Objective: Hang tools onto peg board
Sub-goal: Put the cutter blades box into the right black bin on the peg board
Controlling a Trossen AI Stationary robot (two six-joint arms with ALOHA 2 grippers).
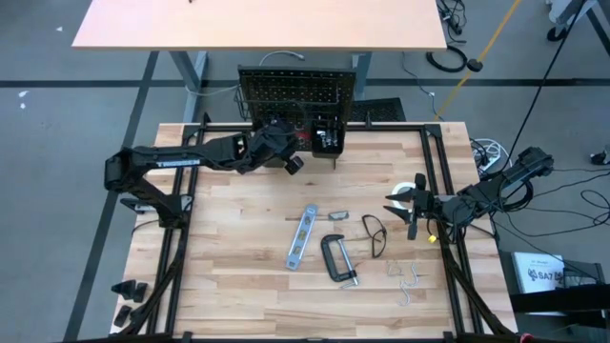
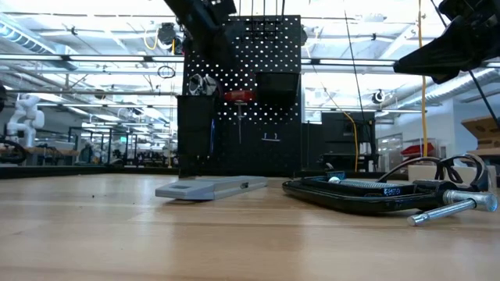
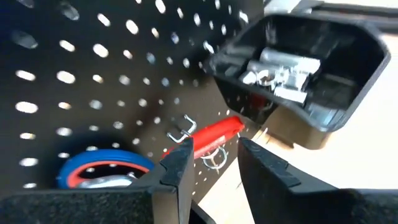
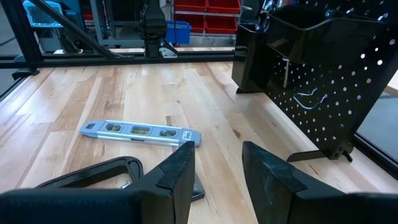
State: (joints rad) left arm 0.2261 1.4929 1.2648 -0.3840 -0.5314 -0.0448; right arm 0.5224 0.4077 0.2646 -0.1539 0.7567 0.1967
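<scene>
The peg board (image 1: 295, 90) stands upright at the table's far edge. A red screwdriver (image 3: 214, 134) hangs on it from a wire hook (image 3: 181, 134), its handle also showing in the low view (image 2: 240, 96). My left gripper (image 3: 214, 165) is open just in front of that handle, with nothing between its fingers; it is close to the board in the high view (image 1: 294, 145). A level (image 1: 302, 236), a C-clamp (image 1: 338, 257) and glasses (image 1: 374, 233) lie on the table. My right gripper (image 1: 393, 203) waits open at the table's right side, beside a white tape roll (image 1: 408, 188).
A black bin (image 3: 298, 68) holding metal pieces hangs on the board right of the screwdriver. A blue and red round thing (image 3: 99, 168) is left of the screwdriver. Loose wire hooks (image 1: 408, 276) lie at the near right. Bare wood lies at the near left.
</scene>
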